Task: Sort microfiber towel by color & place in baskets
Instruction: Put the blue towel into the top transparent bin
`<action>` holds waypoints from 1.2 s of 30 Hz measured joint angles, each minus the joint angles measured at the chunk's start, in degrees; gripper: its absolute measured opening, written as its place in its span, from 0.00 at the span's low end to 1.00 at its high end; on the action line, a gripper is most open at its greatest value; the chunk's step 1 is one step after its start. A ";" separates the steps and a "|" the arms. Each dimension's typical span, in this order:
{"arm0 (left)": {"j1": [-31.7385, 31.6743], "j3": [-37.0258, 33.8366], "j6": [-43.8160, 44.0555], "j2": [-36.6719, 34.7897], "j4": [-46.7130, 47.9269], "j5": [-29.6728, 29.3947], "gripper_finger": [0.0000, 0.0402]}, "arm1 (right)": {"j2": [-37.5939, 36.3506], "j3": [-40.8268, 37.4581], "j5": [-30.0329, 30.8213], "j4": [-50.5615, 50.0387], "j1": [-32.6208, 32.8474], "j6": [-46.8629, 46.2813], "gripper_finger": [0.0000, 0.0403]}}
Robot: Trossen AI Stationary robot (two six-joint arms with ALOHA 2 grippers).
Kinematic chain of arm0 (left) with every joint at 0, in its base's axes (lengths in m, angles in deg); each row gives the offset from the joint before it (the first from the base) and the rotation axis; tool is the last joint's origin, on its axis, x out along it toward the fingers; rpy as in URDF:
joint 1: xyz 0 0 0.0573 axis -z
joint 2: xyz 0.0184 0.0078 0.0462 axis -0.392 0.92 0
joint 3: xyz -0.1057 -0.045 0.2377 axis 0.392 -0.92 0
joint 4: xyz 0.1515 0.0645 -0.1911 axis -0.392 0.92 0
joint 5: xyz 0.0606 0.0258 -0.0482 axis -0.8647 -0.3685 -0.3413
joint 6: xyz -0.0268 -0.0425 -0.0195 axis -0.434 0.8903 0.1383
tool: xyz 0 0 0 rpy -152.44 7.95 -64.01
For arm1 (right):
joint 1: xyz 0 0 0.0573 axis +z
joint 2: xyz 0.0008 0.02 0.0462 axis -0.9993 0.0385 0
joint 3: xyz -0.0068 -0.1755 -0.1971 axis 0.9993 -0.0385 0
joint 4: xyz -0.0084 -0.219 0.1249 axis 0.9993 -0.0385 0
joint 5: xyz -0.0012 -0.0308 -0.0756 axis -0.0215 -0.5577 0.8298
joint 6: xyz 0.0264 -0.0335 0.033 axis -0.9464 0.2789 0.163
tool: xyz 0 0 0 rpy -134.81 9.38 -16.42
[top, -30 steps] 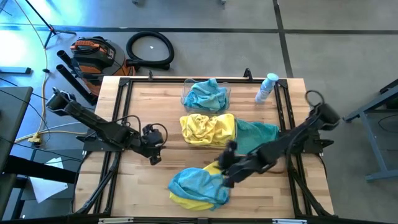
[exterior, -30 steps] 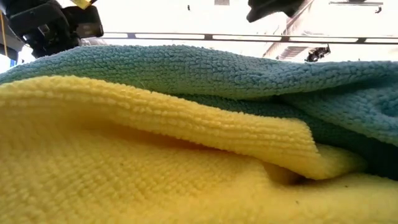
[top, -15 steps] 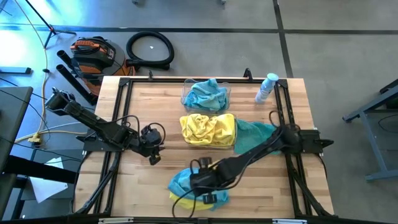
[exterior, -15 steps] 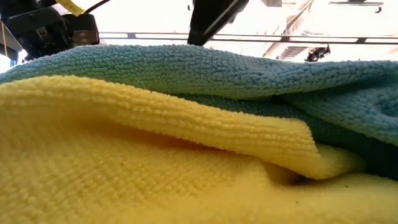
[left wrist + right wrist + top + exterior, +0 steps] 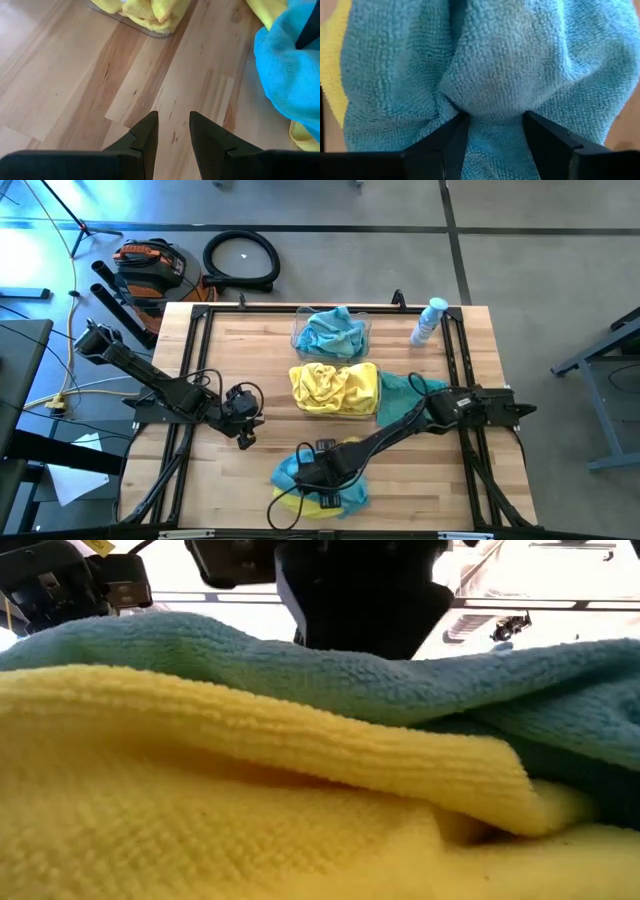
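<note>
A pile of towels lies near the table's near edge: a teal towel on top of a yellow towel. My right gripper stands open on this pile, its fingers sunk into the teal cloth. The far basket holds teal towels, and the middle basket holds yellow ones. Another teal towel lies flat beside the yellow basket. My left gripper waits over bare wood left of the pile, open by a narrow gap. My right gripper comes from above, pointing down onto the top teal towel of the pile. Its open fingers press into the cloth on either side of a raised fold. The towel lies on the yellow one beneath it, not lifted.
A small clear bottle with a blue cap stands at the far right corner. Black frame rails run along the table's left and right sides. Bare wood lies between the left arm and the baskets.
My right gripper has travelled from beside the yellow basket toward the table's near-left and come down onto the pile. The teal towel's top has sunk under it, as the low view shows. My left arm has kept still.
</note>
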 joint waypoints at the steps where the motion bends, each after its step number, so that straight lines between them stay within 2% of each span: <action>1: 0.00 0.00 0.02 0.02 0.00 -0.03 0.25 | 0.11 0.00 -1.09 0.12 -0.25 -0.12 0.48; 3: 0.00 0.00 0.02 0.04 -0.08 -0.13 0.25 | 0.11 0.00 -2.32 0.12 -0.62 -0.21 0.45; 5: 0.00 0.02 0.04 0.04 -0.17 -0.19 0.25 | -0.20 0.00 -1.76 -0.19 -0.66 -0.13 0.38; 9: 0.00 0.02 0.00 0.04 -0.23 -0.20 0.25 | -2.40 0.00 -0.12 -1.55 -0.44 0.13 0.12; 11: 0.00 0.00 0.00 0.04 -0.43 -0.20 0.25 | -3.66 0.00 1.13 -2.59 -0.47 0.60 0.03; 15: 0.00 0.02 0.00 0.04 -0.79 -0.20 0.25 | -7.12 0.00 4.49 -2.91 -0.55 -0.51 0.05; 19: 0.00 0.02 -0.02 0.04 -0.83 -0.22 0.25 | -11.33 0.00 8.27 -3.49 -0.26 -0.47 0.01; 29: 0.00 0.02 -0.04 0.04 -1.03 -0.24 0.25 | -23.51 0.00 26.25 -8.92 0.35 -0.36 0.01; 36: 0.00 0.02 -0.04 0.04 -1.22 -0.22 0.25 | -32.29 0.00 37.60 -10.04 -0.41 4.96 0.00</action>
